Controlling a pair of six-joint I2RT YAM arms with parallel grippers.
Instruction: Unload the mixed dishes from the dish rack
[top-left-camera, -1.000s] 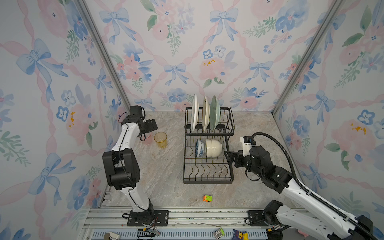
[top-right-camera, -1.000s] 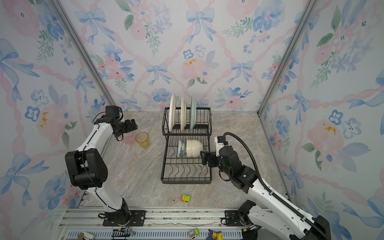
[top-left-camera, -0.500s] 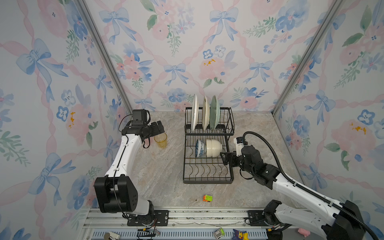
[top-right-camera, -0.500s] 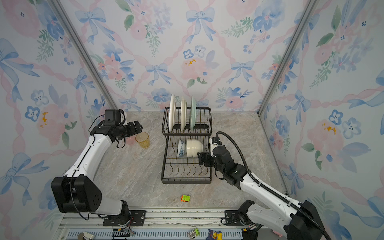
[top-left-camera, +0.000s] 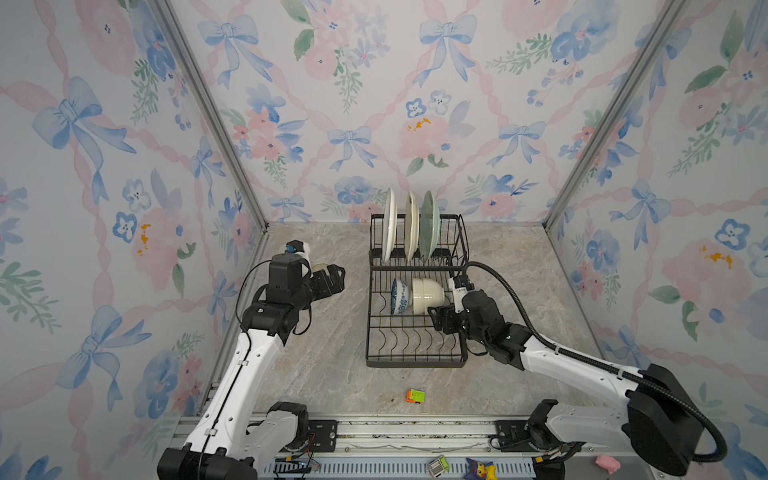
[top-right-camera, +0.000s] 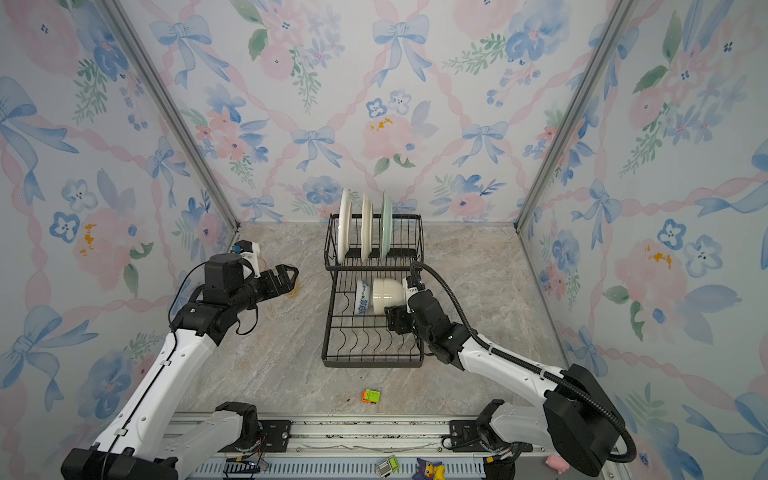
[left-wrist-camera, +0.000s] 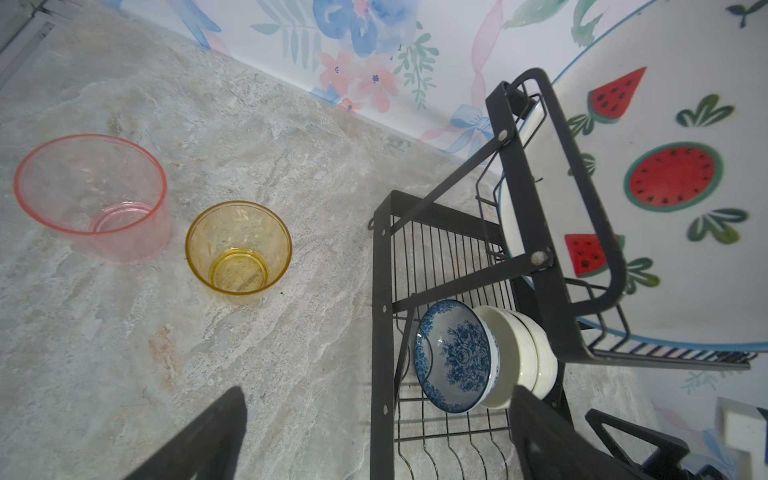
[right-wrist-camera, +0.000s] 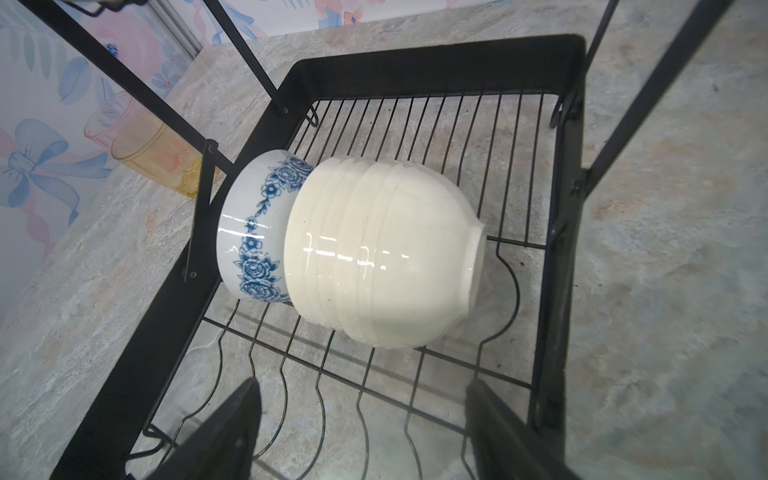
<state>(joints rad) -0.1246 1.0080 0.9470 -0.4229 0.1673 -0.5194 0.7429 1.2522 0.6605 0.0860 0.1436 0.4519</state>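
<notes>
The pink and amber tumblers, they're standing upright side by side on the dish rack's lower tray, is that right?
Not the tray. The pink tumbler and amber tumbler do stand upright side by side, but on the marbled tabletop beside the dish rack, as the left wrist view shows. The lower tray holds only the blue-patterned bowl and nested white bowls.

In a top view only a sliver of the amber tumbler (top-right-camera: 294, 289) shows past the left tool (top-right-camera: 289, 277) (the pink tumbler (right-wrist-camera: 99, 121) hides mostly behind the amber one in the right wrist view), and the watermelon plate (left-wrist-camera: 665, 187) runs off the left wrist view's edge.
</notes>
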